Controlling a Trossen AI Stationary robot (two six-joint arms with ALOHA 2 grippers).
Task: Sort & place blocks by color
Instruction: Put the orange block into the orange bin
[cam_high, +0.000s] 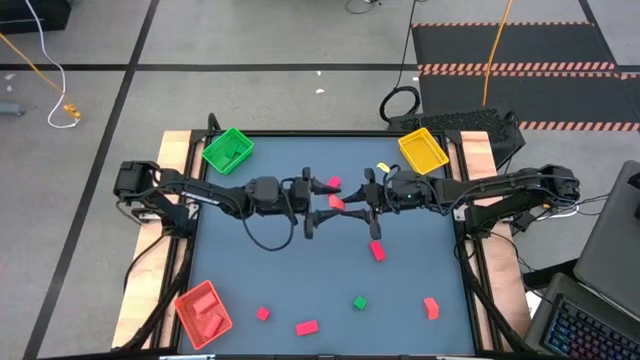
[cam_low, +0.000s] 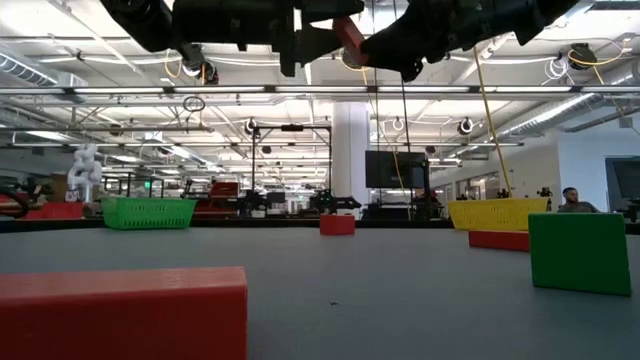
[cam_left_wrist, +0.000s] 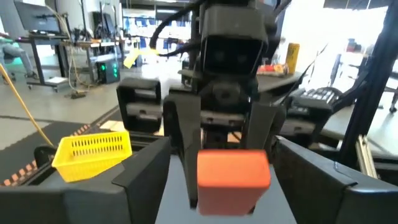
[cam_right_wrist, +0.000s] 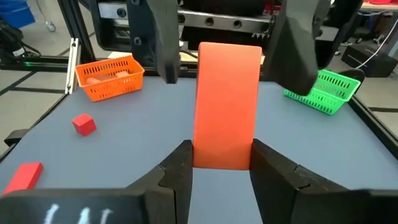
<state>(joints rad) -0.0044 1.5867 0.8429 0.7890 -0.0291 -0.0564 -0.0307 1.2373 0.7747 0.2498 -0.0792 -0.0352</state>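
Observation:
An orange bar block (cam_right_wrist: 227, 99) hangs in the air above the middle of the table, with my right gripper (cam_high: 350, 205) shut on it. My left gripper (cam_high: 318, 206) faces it from the table's left, open. Its two fingers (cam_right_wrist: 163, 43) stand on either side of the bar's free end with a gap on each side. In the left wrist view the bar's end face (cam_left_wrist: 233, 169) shows between that gripper's own fingers. Other blocks lie flat on the table: a pink-red one (cam_high: 333, 183), a red one (cam_high: 378, 251) and a green one (cam_high: 360, 302). My right gripper pinches the bar's two long sides at the end nearest it (cam_right_wrist: 205, 158) between its two fingers. The fingers come roughly level from the table's right and lie along the bar. The bar is lifted clear of the table and points toward my left gripper.
A green tray (cam_high: 228, 150) stands at the far left corner, a yellow tray (cam_high: 423, 151) at the far right, and a red tray (cam_high: 203, 313) holding blocks at the near left. More red and orange blocks (cam_high: 306, 327) (cam_high: 431, 308) lie along the near edge.

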